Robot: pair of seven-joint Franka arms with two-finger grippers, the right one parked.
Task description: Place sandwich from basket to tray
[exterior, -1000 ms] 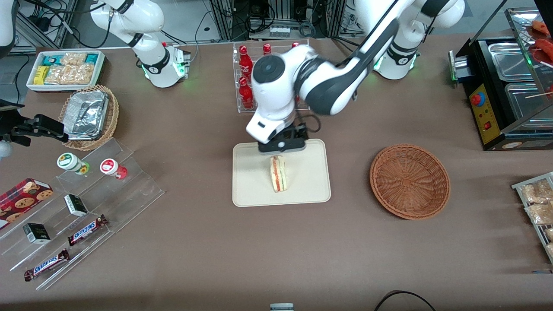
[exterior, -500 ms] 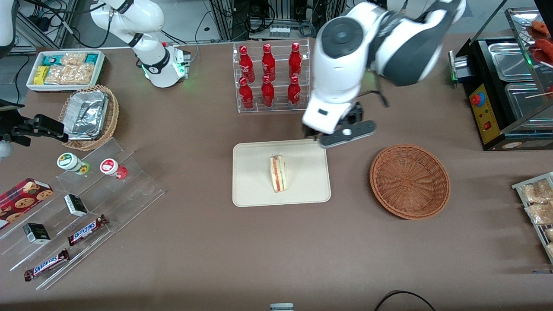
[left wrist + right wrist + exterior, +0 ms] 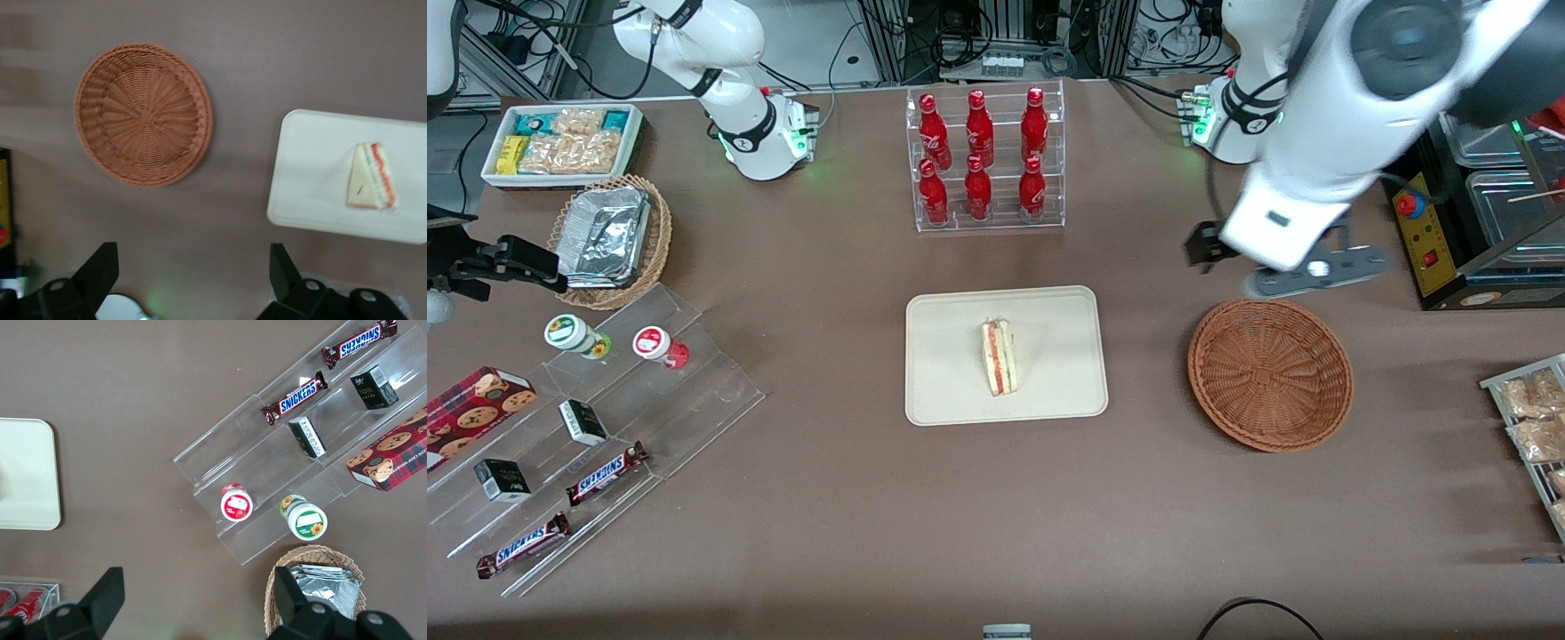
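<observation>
Sandwich, a pale triangular wedge with red-orange and green layers, lies on the tray. Pincer hangs open, empty, above the tabletop near the basket.

Sandwich: 1, on tray, also 1. Baskets: 2, i.e. 1 red-brown basket and 1 tan basket w/ foil container. Red bottles: 6, in 1 clear rack. Snickers bars: 2. Small dark boxes: 2. Round jars: 2. Cookie box: 1. White snack bin: 1. Gripper: 1, fingers spread wide, up over table just farther from cam than red-brown basket.
</observation>
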